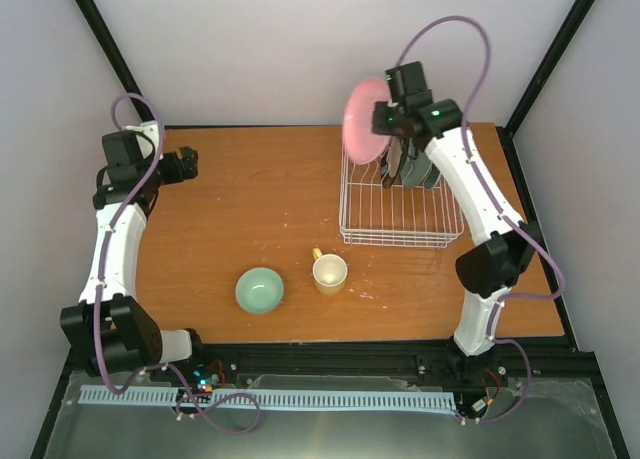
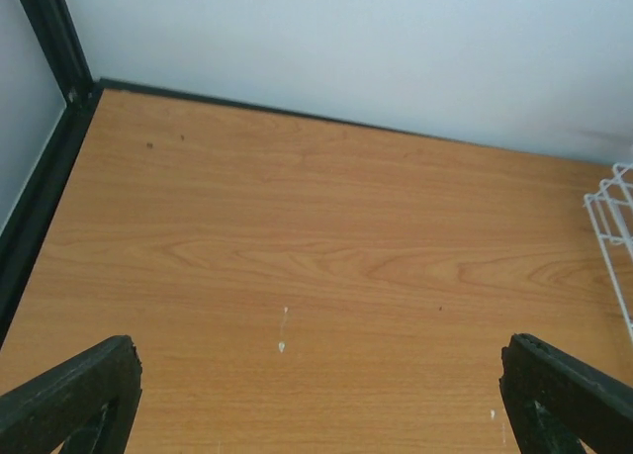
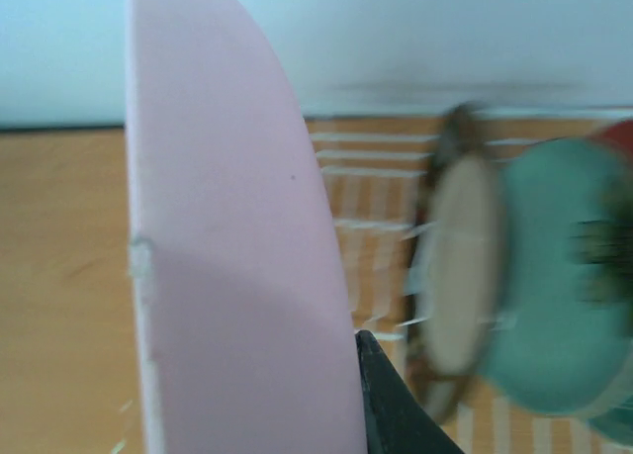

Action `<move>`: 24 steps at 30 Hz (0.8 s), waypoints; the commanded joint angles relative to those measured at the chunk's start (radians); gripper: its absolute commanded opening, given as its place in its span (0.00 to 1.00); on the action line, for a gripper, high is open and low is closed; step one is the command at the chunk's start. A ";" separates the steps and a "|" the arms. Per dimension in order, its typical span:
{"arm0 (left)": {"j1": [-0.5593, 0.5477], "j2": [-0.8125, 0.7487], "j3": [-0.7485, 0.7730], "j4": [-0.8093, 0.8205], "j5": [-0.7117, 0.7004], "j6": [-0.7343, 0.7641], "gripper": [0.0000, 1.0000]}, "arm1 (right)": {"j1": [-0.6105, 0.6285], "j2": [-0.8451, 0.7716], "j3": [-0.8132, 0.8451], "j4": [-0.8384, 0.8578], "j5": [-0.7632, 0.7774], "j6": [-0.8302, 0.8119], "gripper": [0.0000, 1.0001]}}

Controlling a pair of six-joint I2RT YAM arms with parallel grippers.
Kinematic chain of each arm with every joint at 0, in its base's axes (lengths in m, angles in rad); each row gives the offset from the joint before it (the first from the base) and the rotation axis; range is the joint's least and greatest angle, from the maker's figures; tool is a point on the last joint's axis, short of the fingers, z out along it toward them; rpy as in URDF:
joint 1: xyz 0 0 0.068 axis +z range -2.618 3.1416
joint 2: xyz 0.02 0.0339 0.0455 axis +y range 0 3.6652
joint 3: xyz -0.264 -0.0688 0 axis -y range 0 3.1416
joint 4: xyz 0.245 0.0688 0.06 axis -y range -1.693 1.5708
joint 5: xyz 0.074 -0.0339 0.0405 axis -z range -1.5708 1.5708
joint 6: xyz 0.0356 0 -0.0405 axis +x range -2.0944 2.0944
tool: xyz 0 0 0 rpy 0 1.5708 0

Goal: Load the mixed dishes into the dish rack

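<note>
We see right fingers [image 1: 386,124] pinching the pink plate [image 1: 362,119] upright above left slots of the rack [image 1: 400,229]; left fingers [image 1: 187,163] spread, far off.

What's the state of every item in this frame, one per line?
dish rack: holds other plates upright.
pink plate: on edge, gripped over the dish rack's left end.
right hand: shut on pink plate.
left hand: open, empty.
bowl: upright on table, empty.
mug: upright on table, empty.
</note>
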 commanded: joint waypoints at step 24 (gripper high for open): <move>-0.002 0.127 0.001 0.015 -0.040 0.039 1.00 | -0.045 0.132 -0.020 -0.015 0.443 0.017 0.03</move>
